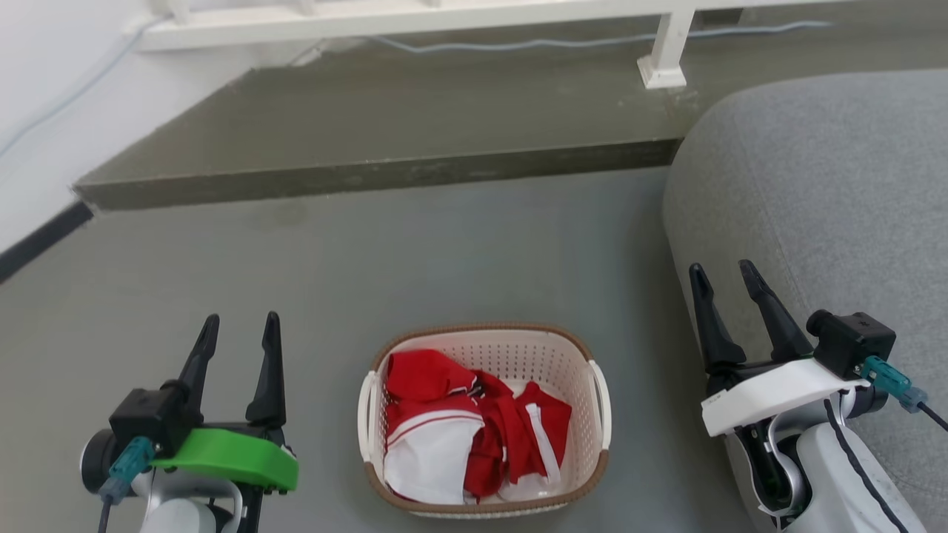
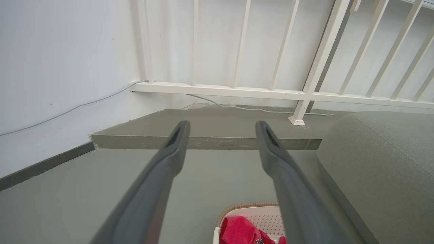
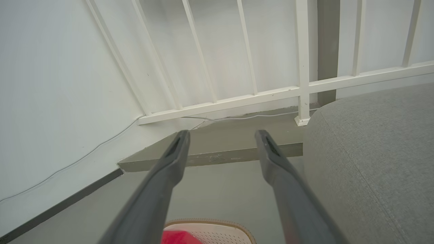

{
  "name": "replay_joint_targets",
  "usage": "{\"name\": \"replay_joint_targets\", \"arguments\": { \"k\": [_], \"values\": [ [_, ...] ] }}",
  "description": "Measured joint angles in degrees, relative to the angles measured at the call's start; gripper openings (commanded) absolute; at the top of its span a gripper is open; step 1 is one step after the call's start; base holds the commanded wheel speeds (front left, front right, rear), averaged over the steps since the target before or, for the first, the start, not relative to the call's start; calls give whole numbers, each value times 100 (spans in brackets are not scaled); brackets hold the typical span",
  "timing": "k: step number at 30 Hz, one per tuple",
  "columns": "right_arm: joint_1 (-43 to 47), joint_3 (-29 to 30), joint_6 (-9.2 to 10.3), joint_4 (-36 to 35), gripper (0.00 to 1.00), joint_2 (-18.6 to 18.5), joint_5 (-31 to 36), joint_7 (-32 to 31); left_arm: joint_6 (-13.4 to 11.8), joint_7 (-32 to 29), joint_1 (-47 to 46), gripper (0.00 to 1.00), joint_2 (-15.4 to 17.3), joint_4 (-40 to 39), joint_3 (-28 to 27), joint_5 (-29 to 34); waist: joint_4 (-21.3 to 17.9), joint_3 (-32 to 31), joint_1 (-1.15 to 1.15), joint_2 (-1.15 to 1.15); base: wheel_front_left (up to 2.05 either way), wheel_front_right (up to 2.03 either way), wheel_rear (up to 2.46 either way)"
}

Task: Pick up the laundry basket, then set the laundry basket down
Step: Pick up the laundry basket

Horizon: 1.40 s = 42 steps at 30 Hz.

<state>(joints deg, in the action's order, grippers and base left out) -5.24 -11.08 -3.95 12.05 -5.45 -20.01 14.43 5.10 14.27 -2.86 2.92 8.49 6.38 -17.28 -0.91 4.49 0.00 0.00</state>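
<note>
Grey floor [image 1: 474, 244] runs ahead to a low step [image 1: 370, 126] under a white railing [image 1: 415, 26], and a grey sofa [image 1: 829, 185] bulks up on my right. The laundry basket [image 1: 489, 328] stands on the floor straight in front of me, between my two arms, with red and white clothes [image 1: 474, 429] heaped inside.

My left end effector [image 1: 241, 326] is spread and holds nothing, off to the basket's left. My right end effector [image 1: 722, 272] is spread and bare too, off to its right and close against the sofa. Neither touches the basket, which sits inward of both and nearer my body than their tips.

Its two white handles, left handle [image 1: 364, 414] and right handle [image 1: 603, 403], face outward, one toward each arm. I judge the long axis runs side to side across me, and both arms look about equally near, so each needs to come down and inward.
</note>
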Motion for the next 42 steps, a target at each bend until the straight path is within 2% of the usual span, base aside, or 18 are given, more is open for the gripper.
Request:
{"name": "replay_joint_targets", "arguments": {
  "k": [12, 23, 31, 42],
  "values": [
    [-118, 24, -1, 116, 100, 41, 44, 0, 69, 10, -360, 100, -7, 43, 18, -1, -87, 732, 0, 0, 0, 0, 0],
    [-580, 63, -4, 433, 100, 59, 79, 1, 137, 16, -954, 100, 26, 487, 111, -3, -163, 1589, 0, 0, 0, 0, 0],
    [-1040, 132, -7, 811, 100, 96, 82, 9, 170, 4, -1486, 100, 49, 1017, 149, -155, -171, 2242, 0, 0, 0, 0, 0],
    [-1796, 38, -59, 1742, 100, 103, 81, 15, 197, -119, -2307, 100, 70, 2030, 308, -404, -99, 3133, 1, 0, 0, 0, 0]
  ]
}}
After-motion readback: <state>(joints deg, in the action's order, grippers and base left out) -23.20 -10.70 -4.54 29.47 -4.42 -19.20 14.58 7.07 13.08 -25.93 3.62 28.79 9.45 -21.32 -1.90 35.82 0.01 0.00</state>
